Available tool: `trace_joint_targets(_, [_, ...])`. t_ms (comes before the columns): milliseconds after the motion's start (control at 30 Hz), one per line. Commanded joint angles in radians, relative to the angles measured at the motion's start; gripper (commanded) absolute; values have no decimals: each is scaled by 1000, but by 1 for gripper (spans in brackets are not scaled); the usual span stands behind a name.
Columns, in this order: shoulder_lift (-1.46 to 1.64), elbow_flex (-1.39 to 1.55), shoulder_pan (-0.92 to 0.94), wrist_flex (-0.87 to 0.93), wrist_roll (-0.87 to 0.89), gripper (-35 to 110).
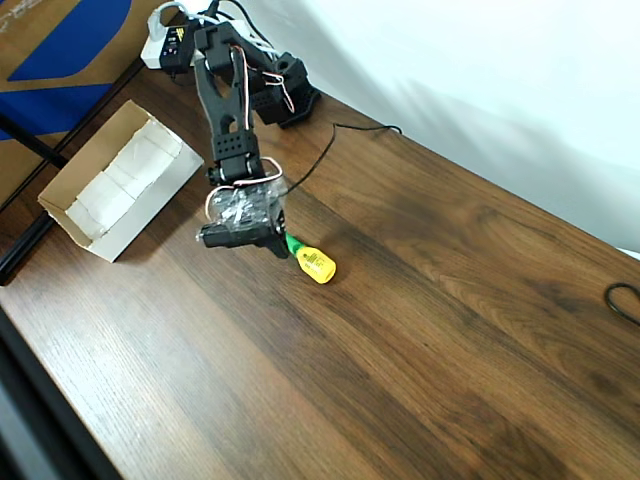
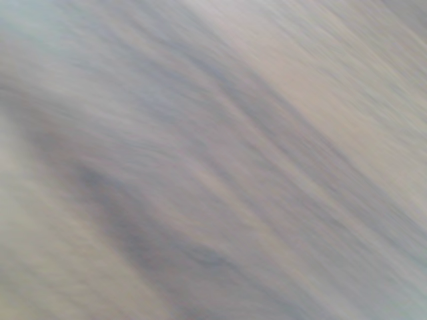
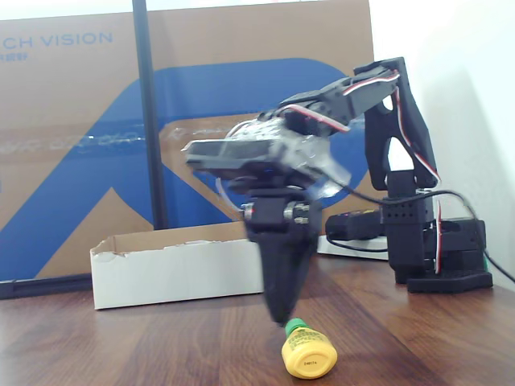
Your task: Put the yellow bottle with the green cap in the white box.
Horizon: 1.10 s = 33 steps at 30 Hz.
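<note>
In the overhead view, the yellow bottle with the green cap [image 1: 314, 261] lies on its side on the wooden table [image 1: 430, 300], cap toward the gripper [image 1: 281, 246], whose dark tip sits right at the cap; the likeliest slip is the fingers pushing the round bottle so that it rolls away instead of seating between them. The white box [image 1: 118, 180] rests well apart to the left, and a thin black cable [image 1: 320, 160] trails across the table behind the arm, off the direct line to the box. The wrist view is motion blur and settles nothing. In the fixed view, the gripper [image 3: 281, 310] points down at a slant just above the green cap of the bottle [image 3: 306, 351], its fingers reading as one narrow wedge, apparently closed and holding nothing; the white box [image 3: 173, 272] stands behind, before brown-and-blue cardboard [image 3: 80, 145].
</note>
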Motion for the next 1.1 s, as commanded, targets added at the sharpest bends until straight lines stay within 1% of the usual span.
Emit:
trace_joint_targets(0, [98,-60,-17,9,2,0])
trace_joint_targets(567, [104,-78,-129,71,-25,0])
trace_joint_targets(1067, [110,-75,-181,109,-46,0])
